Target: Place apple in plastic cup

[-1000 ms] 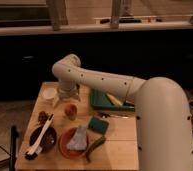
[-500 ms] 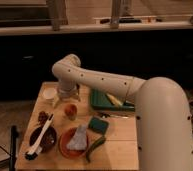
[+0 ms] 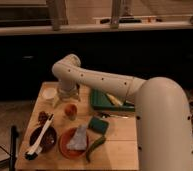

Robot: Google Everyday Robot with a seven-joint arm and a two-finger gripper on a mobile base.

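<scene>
The apple is a small red-orange round shape left of the table's middle. The plastic cup shows as a pale yellow-green form right under and around it. The apple seems to sit at the cup's mouth, but I cannot tell how deep. My gripper hangs from the cream arm just above and behind the apple, close to it. The arm reaches in from the lower right and bends at an elbow over the table's back left.
A white round cup stands at the back left. A dark bowl holds a white brush. An orange-red bowl holds a grey cloth. A green sponge, a long green vegetable and a green tray lie to the right.
</scene>
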